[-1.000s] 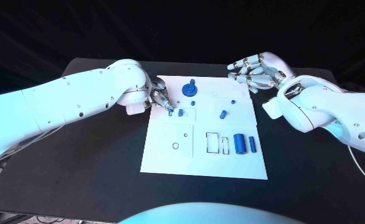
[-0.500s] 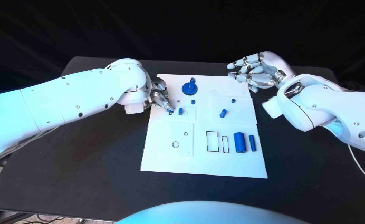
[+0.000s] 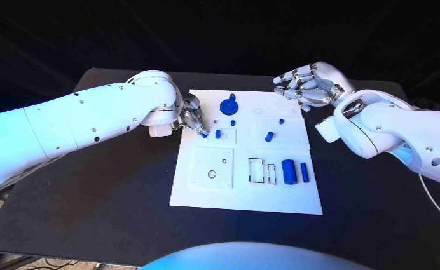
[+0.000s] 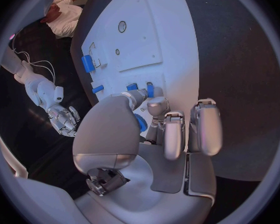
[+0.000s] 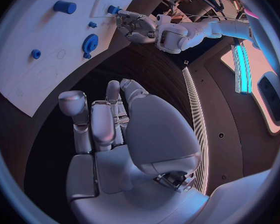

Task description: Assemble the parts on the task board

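Note:
The white task board lies mid-table. My left hand rests over its far left part, and its fingertips pinch a small blue part standing on the board. A second small blue part stands just beside it. In the right wrist view the left hand shows with that pinched part at its tips. A blue gear lies just beyond the left hand. My right hand hovers over the board's far right corner, fingers apart and holding nothing.
More blue parts lie on the board: a short peg, a small stub, a thick cylinder and a thin bar near empty outlined slots. The black table surrounds the board.
My left hand's fingertips have edged slightly with the small blue part. The right hand has stayed where it was.

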`<state>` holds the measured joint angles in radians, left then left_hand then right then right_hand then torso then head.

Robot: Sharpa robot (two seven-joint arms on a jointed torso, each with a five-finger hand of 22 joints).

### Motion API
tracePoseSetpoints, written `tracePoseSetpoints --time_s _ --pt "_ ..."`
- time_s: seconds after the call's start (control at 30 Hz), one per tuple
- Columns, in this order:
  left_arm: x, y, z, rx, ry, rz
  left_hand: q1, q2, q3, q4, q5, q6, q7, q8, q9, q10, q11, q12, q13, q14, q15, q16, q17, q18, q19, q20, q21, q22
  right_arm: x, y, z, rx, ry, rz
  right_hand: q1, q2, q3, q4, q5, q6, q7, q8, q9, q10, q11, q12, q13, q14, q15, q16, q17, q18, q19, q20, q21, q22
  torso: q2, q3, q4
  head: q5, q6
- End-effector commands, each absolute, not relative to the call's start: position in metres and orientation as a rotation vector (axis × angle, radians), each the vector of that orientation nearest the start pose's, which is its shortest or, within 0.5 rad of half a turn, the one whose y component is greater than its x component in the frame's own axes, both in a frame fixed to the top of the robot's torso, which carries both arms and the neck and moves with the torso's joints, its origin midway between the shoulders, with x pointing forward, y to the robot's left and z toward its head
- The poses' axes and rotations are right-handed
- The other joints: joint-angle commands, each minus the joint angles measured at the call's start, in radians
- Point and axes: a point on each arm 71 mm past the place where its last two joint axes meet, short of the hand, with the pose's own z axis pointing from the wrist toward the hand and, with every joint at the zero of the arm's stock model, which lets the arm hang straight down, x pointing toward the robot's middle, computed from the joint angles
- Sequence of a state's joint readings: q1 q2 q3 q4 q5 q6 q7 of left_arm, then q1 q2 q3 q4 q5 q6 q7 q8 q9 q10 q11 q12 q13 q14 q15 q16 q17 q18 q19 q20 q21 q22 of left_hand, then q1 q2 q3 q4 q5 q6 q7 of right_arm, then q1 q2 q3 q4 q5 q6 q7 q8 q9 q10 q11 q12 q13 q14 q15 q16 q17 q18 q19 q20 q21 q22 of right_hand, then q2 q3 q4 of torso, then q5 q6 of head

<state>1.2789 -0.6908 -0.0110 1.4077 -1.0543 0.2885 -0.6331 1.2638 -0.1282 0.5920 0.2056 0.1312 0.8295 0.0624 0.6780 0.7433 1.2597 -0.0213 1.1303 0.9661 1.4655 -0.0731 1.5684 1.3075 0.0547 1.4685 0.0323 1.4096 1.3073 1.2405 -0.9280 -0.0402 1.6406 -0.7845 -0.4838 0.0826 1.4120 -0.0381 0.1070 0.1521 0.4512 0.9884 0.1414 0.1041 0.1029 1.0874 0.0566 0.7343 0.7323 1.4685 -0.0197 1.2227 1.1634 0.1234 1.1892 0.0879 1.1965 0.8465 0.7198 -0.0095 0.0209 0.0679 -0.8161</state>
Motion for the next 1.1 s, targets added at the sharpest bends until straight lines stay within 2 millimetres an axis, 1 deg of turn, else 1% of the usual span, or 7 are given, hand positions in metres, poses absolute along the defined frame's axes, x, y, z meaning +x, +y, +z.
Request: tracePoseSetpoints --time_s 0.03,0.37,0.53,0.67,0.73,0.97,1.1 --pt "0.5029 0.1799 -0.2019 -0.061 2.439 -0.259 0.009 -0.002 0.121 -0.115 0.003 0.012 -0.010 0.003 0.003 0.007 0.000 0.000 -0.001 0.105 -0.008 0.002 0.263 -0.013 0.037 -0.004 0.004 0.109 0.4724 -0.2133 -0.1508 0.429 1.565 1.067 -0.008 -0.001 0.005 -0.001 0.007 -0.001 0.006 -0.003 -0.001 -0.007 -0.001 -0.002 -0.001 0.011 0.000 -0.003 0.001 0.017 -0.008 -0.001 -0.005 0.000 0.001 0.0004 -0.0011 0.001 0.000" --pt "0.5017 0.1791 -0.2025 -0.046 2.452 -0.257 0.006 -0.004 0.125 -0.116 0.006 0.013 -0.010 0.004 0.004 0.009 -0.001 0.001 0.001 0.105 -0.008 0.002 0.263 -0.013 0.038 -0.005 0.007 0.111 0.4722 -0.2134 -0.1508 0.429 1.565 1.068 -0.008 -0.001 0.005 -0.001 0.007 -0.001 0.006 -0.003 -0.001 -0.007 -0.001 -0.002 -0.001 0.011 0.000 -0.003 0.001 0.017 -0.008 -0.001 -0.005 0.000 0.000 0.0006 -0.0004 0.000 -0.004" --pt "0.4990 0.1762 -0.2029 -0.031 2.459 -0.261 0.005 -0.005 0.126 -0.116 0.007 0.013 -0.010 0.005 0.004 0.010 -0.001 0.001 0.000 0.105 -0.008 0.002 0.263 -0.014 0.038 -0.005 0.007 0.112 0.4722 -0.2135 -0.1508 0.429 1.565 1.068 -0.008 -0.001 0.005 -0.001 0.007 -0.001 0.006 -0.003 -0.001 -0.007 -0.001 -0.002 -0.001 0.011 0.000 -0.003 0.001 0.017 -0.008 -0.001 -0.005 0.000 0.001 -0.0007 -0.0009 -0.001 -0.003" --pt "0.4992 0.1764 -0.2030 -0.037 2.457 -0.255 0.003 -0.005 0.128 -0.116 0.008 0.014 -0.010 0.005 0.004 0.010 -0.001 0.000 0.000 0.105 -0.008 0.002 0.263 -0.014 0.038 -0.005 0.008 0.112 0.4720 -0.2136 -0.1507 0.429 1.564 1.068 -0.008 -0.001 0.005 -0.001 0.007 -0.001 0.006 -0.003 -0.001 -0.007 -0.001 -0.002 -0.001 0.011 0.000 -0.003 0.001 0.017 -0.008 -0.001 -0.005 0.000 0.000 0.0007 -0.0011 0.000 -0.004" --pt "0.4993 0.1767 -0.2030 -0.042 2.455 -0.250 0.002 -0.005 0.128 -0.115 0.008 0.014 -0.010 0.006 0.004 0.010 -0.001 0.000 -0.001 0.105 -0.008 0.002 0.263 -0.013 0.037 -0.005 0.006 0.110 0.4719 -0.2137 -0.1506 0.429 1.563 1.068 -0.008 -0.001 0.005 -0.001 0.007 -0.001 0.006 -0.003 -0.001 -0.007 -0.001 -0.002 -0.001 0.011 0.000 -0.003 0.001 0.017 -0.008 -0.001 -0.005 0.000 0.001 0.0004 -0.0007 -0.001 -0.004" --pt "0.5005 0.1773 -0.2030 -0.056 2.449 -0.239 -0.013 -0.004 0.135 -0.110 0.008 0.016 -0.012 0.010 0.007 0.011 -0.001 -0.002 -0.003 0.105 -0.008 0.002 0.263 -0.012 0.036 -0.005 0.003 0.108 0.4718 -0.2139 -0.1505 0.429 1.561 1.068 -0.008 -0.001 0.005 -0.001 0.007 -0.001 0.006 -0.003 -0.001 -0.007 -0.001 -0.002 -0.001 0.011 0.000 -0.003 0.001 0.017 -0.008 -0.001 -0.005 0.000 0.001 0.0007 0.0000 -0.001 -0.007" --pt "0.5014 0.1767 -0.2031 -0.062 2.446 -0.236 -0.038 -0.007 0.132 -0.099 0.006 0.022 -0.016 0.015 0.009 0.015 -0.004 0.000 -0.003 0.105 -0.010 0.002 0.263 -0.013 0.037 -0.006 0.005 0.111 0.4719 -0.2138 -0.1505 0.429 1.561 1.068 -0.009 -0.001 0.008 0.000 0.007 0.000 0.006 -0.003 -0.001 -0.006 -0.001 -0.002 -0.002 0.010 -0.001 -0.005 -0.001 0.017 -0.009 -0.001 -0.006 -0.002 0.001 0.0005 -0.0003 -0.001 -0.008"
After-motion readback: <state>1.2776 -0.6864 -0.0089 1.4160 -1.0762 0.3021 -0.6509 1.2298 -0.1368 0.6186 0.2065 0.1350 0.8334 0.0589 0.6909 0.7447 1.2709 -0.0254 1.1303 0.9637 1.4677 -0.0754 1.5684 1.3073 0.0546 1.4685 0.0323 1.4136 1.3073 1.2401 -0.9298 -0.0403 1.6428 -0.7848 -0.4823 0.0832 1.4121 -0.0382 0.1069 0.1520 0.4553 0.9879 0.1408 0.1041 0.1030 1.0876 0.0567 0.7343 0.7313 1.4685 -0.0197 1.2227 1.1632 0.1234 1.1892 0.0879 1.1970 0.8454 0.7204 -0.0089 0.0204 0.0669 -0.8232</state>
